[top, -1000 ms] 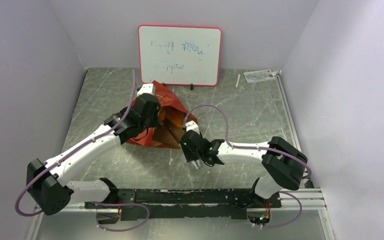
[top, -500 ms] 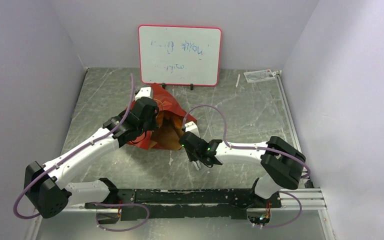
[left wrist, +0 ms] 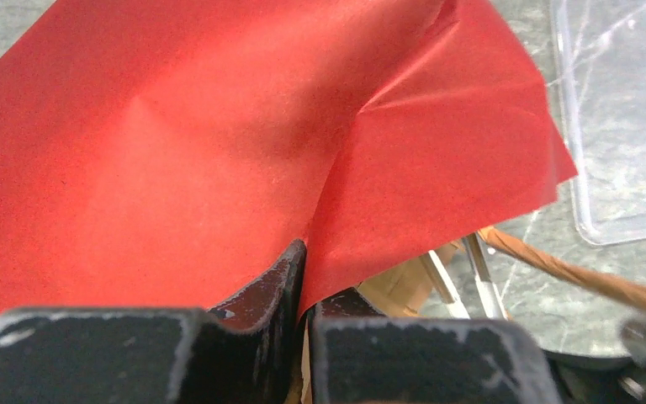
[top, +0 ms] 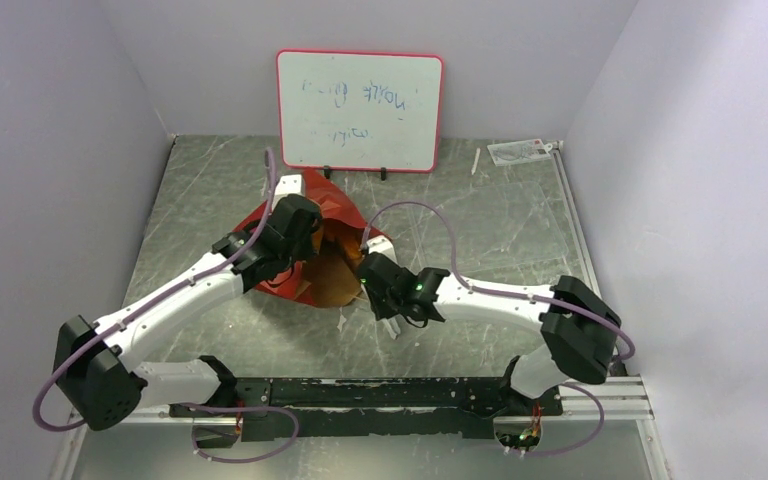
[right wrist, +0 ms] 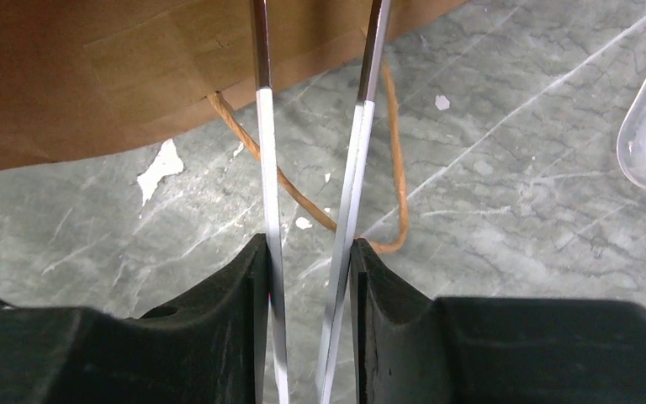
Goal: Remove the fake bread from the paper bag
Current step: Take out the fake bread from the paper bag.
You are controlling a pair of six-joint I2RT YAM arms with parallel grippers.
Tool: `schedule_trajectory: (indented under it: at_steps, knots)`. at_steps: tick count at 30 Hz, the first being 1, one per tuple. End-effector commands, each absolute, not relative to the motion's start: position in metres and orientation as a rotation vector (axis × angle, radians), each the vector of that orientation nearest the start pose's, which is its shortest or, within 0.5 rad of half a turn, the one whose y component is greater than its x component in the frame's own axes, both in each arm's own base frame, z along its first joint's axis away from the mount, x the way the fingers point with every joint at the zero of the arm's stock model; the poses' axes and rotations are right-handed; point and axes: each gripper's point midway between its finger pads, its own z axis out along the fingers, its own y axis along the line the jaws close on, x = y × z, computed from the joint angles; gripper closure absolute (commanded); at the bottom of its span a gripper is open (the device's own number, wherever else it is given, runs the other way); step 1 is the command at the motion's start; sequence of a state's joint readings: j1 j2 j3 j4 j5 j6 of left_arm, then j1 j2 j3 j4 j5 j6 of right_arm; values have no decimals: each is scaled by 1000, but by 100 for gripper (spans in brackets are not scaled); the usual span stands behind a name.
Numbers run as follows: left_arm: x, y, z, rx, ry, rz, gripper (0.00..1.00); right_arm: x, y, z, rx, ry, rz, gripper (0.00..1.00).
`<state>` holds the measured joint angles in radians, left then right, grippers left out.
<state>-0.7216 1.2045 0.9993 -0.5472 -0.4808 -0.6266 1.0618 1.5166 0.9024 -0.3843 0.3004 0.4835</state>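
I cannot see the fake bread in any view, not on the table and not at the bag's open end, so I think all of it is inside the paper bag (top: 335, 272), hidden by the paper. The bag lies on its side on the table (top: 480, 230). Its red bottom part points to the back and its brown open end points toward my right arm. My left gripper (left wrist: 305, 278) is shut tight on a fold of the red paper, which bends up where I pinch it. I think I hold it there so the bag does not slide away when I poke into it. My right gripper (right wrist: 309, 252) is squeezed on a pair of thin metal tongs (right wrist: 262, 168), with one tong arm pressed against each finger and only a small gap between the arms. The tongs reach up to the brown edge of the bag. Their tips go out of my wrist view, so I cannot tell if they hold anything. I think I use them because they are long and skinny and can go deep into the bag, where my fat fingers would crush the paper. A cord handle (right wrist: 303, 200) lies loose on the table under the tongs, and it could get caught on them. A clear plastic tray (left wrist: 622, 126) sits just beside the bag, maybe a place for the bread.
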Motion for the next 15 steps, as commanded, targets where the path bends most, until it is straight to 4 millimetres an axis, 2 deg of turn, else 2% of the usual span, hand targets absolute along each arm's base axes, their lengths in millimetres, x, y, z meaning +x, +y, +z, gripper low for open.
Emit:
schedule_trajectory:
  at_steps: [1,6,15]
  knots:
    - [296,-164,174,-185,2225,-62,89,187,283,83,-567,2456,320,100]
    - [306,-161,165,-225,2236,30,89,177,273,102,-537,2457,358,100]
    - [325,-172,153,-272,2258,89,89,167,250,126,-489,2460,332,100]
